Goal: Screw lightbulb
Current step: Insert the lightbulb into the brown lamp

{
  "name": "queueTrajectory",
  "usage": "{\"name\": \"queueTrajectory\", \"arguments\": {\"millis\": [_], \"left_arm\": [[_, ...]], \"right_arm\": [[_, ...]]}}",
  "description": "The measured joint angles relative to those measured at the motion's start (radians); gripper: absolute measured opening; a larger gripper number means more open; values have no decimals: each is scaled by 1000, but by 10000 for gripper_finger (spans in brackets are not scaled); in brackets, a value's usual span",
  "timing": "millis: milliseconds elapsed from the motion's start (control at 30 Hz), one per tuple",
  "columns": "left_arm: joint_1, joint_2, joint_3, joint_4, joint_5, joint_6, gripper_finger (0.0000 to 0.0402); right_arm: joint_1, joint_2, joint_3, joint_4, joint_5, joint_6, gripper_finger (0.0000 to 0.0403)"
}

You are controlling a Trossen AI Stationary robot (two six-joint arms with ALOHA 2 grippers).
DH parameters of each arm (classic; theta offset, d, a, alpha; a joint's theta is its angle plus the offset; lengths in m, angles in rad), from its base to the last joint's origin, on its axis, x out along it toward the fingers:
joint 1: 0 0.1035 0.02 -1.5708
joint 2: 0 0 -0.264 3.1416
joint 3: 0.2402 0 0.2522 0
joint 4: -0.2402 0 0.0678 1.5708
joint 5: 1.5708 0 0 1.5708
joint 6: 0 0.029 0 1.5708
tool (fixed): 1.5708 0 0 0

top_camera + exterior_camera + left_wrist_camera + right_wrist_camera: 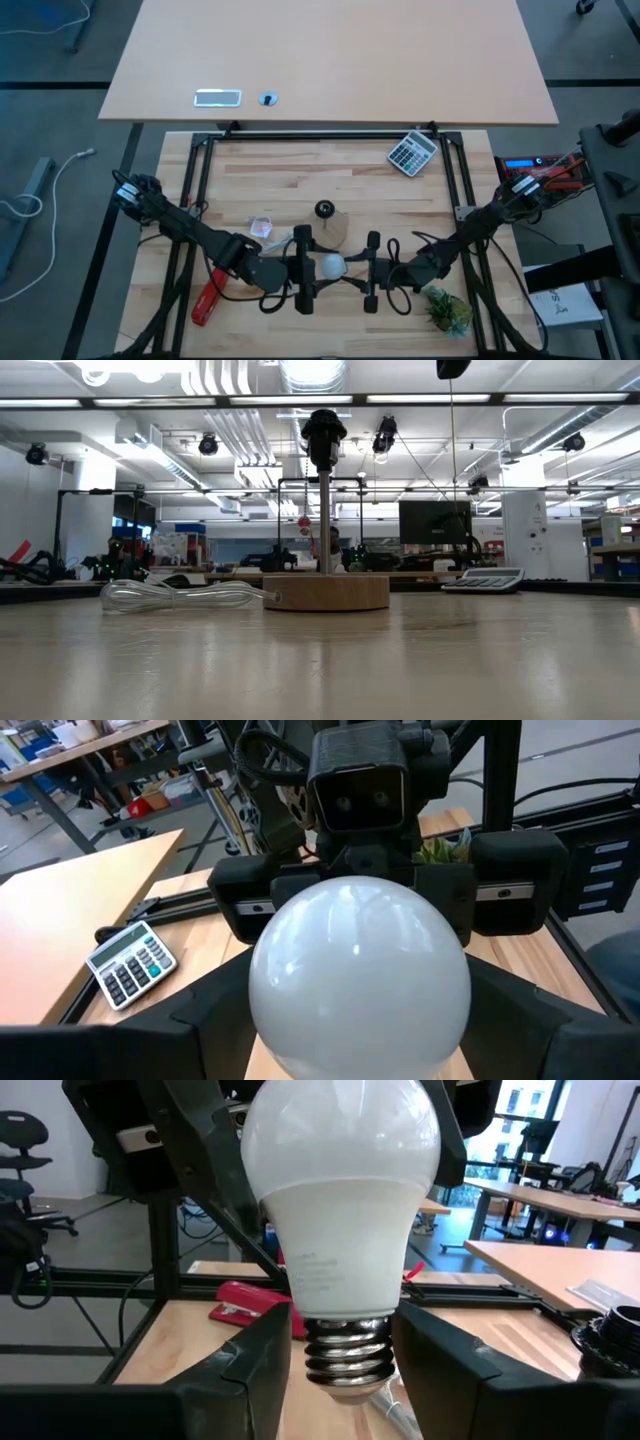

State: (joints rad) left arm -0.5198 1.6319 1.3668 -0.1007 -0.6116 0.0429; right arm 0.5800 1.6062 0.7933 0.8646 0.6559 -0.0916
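- White rounded lightbulb with silvery screw end (330, 266) is off the table at 6 o'clock, between both grippers.
- Left gripper (303, 268): fingers flank the glass dome, probably clamped on it.
- Right gripper (371, 271): fingers beside the thread; contact unclear.
- Round tan wooden disc with black socket (326, 221) sits at centre.

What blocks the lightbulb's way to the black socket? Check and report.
Nothing visible blocks it. The lightbulb sits between the left gripper and right gripper, both facing it. The black socket stands just beyond, with its wooden disc between them.
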Motion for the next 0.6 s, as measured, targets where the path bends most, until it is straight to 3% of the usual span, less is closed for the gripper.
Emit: {"name": "queueTrajectory", "arguments": {"millis": [333,600], "left_arm": [[0,-13,92,-178,-41,-38,266],[79,-14,257,-542,-35,-110,267]], "right_arm": [[1,-8,0,-119,64,119,147],[2,-9,0,-157,108,184,150]]}}
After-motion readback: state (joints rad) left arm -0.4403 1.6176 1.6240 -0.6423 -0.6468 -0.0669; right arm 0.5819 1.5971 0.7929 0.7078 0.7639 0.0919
